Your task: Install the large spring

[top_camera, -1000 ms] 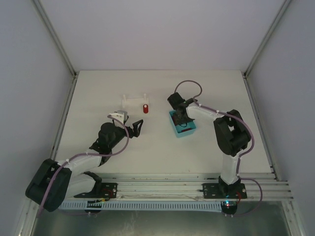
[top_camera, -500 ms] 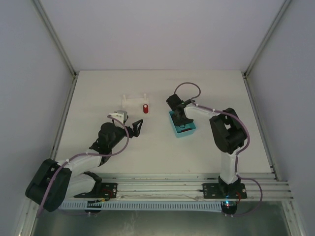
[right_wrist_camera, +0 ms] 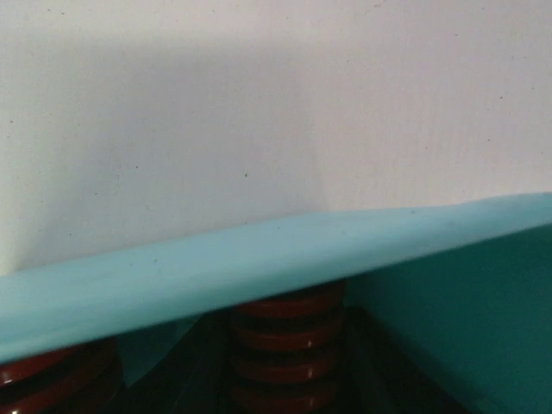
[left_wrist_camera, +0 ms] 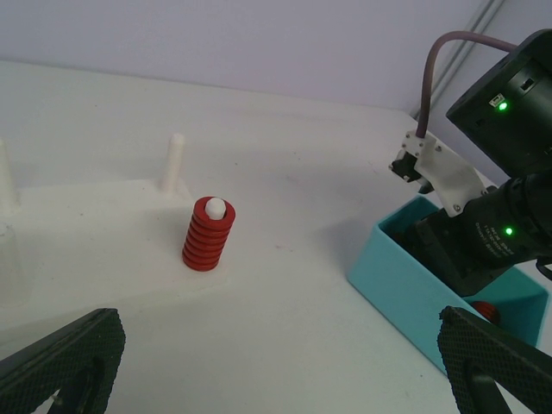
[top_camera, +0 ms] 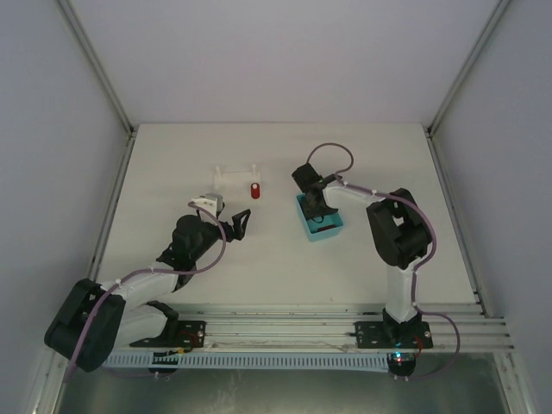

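Shows a red spring [right_wrist_camera: 285,345], ribbed and glossy, standing low inside a teal bin [right_wrist_camera: 259,259], just behind its smooth near wall, with a second red coil [right_wrist_camera: 52,379] beside it at the left. Flanked closely on both sides by the dark fingers [right_wrist_camera: 211,362] of the right tool [top_camera: 316,214]; cannot tell whether pinched or merely bracketed. Rests, bin and all, on a matt off-white counter [top_camera: 362,164] boxed in by plain pale walls. Left of the bin, shows a white fixture [top_camera: 233,178] carrying a third red coil [left_wrist_camera: 208,235] threaded on a round-topped white peg, with a bare peg [left_wrist_camera: 175,161] behind. Reaches down with the right arm, wrist bent into the bin. Holds the left tool [left_wrist_camera: 276,345] spread wide, well above the counter, apart from the fixture and facing it.
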`<control>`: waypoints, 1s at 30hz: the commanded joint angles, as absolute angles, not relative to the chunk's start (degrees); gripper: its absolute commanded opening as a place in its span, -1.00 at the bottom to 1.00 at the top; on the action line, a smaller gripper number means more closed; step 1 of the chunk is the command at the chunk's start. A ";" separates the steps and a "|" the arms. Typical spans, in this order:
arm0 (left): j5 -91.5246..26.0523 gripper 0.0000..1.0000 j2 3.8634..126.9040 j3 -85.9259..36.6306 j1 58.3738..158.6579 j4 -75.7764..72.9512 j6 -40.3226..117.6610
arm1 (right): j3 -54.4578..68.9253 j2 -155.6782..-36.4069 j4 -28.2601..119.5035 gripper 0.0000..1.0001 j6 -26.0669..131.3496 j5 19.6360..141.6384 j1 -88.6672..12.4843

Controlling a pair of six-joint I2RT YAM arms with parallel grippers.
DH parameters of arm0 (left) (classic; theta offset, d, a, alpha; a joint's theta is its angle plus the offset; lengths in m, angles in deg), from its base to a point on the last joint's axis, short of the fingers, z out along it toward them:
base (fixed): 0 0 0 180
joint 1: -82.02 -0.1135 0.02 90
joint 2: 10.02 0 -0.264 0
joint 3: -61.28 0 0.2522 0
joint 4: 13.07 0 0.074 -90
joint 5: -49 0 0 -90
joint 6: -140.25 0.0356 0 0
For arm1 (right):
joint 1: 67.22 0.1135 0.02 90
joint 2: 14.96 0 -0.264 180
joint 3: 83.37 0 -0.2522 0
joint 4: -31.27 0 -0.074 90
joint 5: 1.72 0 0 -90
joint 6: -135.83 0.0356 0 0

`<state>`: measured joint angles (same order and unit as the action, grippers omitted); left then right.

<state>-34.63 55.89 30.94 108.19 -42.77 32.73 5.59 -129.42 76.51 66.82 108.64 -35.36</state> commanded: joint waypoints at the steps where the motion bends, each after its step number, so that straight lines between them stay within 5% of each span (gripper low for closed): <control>1: -34.42 0.98 55.08 29.86 108.38 -43.29 33.67 | 8.11 -130.10 76.58 -0.47 67.22 107.81 -35.80; 22: -32.55 0.99 55.58 26.01 107.90 -41.21 20.08 | 14.88 -107.57 67.83 -0.61 55.98 99.93 -35.52; 30: -25.20 0.60 53.07 16.79 107.77 -25.76 19.96 | 30.34 -96.42 46.74 -0.66 52.07 91.15 -33.06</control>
<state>-31.81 53.77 23.93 107.95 -34.07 19.97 26.20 -101.22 59.44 55.65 95.85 -34.66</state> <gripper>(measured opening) 0.832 0.333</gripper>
